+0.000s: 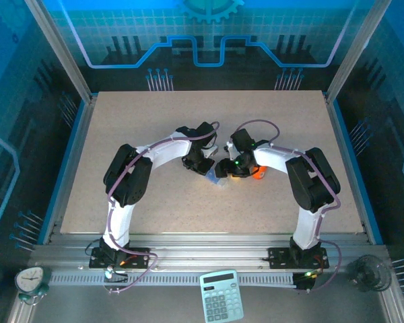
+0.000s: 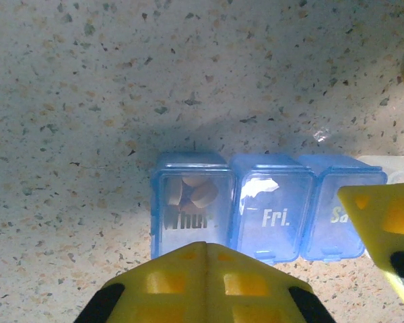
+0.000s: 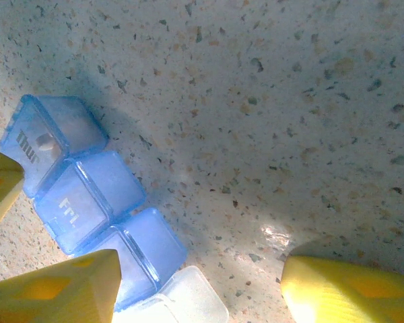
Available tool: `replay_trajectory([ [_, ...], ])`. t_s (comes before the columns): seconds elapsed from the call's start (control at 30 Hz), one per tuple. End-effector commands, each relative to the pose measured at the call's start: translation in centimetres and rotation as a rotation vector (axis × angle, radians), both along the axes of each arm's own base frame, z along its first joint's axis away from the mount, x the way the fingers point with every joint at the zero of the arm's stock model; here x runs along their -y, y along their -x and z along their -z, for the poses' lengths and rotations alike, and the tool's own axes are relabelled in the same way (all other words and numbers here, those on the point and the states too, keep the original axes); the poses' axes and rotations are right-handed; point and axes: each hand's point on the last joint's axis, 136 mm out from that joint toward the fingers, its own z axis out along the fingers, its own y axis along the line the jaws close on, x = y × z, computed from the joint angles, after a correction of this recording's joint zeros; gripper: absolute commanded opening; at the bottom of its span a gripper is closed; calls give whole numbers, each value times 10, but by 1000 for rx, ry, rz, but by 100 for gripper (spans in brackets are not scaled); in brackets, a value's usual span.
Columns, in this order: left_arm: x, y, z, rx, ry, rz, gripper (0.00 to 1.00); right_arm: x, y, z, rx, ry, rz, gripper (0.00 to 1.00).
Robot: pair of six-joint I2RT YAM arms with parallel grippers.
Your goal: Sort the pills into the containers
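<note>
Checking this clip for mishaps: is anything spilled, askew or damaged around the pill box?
Nothing stands out. The pill box lies flat on the table; tablets sit inside its Thur compartment, none loose beside it.

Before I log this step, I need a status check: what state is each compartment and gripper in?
Thur compartment: lid shut, tablets inside.
Fri compartment: lid shut, no tablets seen.
Sat compartment: lid shut, contents partly hidden.
Left gripper: shut.
Right gripper: open, holding nothing.
</note>
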Motion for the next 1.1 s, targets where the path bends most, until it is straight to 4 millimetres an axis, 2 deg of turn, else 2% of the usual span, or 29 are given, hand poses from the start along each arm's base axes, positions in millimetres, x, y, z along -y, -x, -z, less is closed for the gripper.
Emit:
replay_trajectory([
  [0.0, -9, 0, 19, -19, -49, 11, 0, 35, 21, 78, -67, 225, -8, 69],
  [0.17, -10, -1, 25, -14, -61, 0, 0, 35, 22, 81, -74, 228, -5, 68],
  [0.33, -12, 10, 52, -66, -83, -11, 0, 35, 24, 84, -85, 226, -1, 68],
  [0.47, -11, 7, 45, -48, -70, -18, 0, 34, 24, 83, -91, 225, -2, 68],
  [0.67, 2, -8, 4, 35, -3, -19, 0, 34, 21, 81, -95, 224, -7, 68],
  [0.8, 7, -24, -35, 130, 57, -38, 0, 31, 11, 67, -79, 201, -9, 69],
  [0.97, 5, -48, -88, 262, 162, -96, 0, 21, -6, 33, -36, 147, -19, 69],
  [1.07, -1, -58, -122, 347, 230, -135, 0, 14, -23, 1, 10, 93, -14, 70],
])
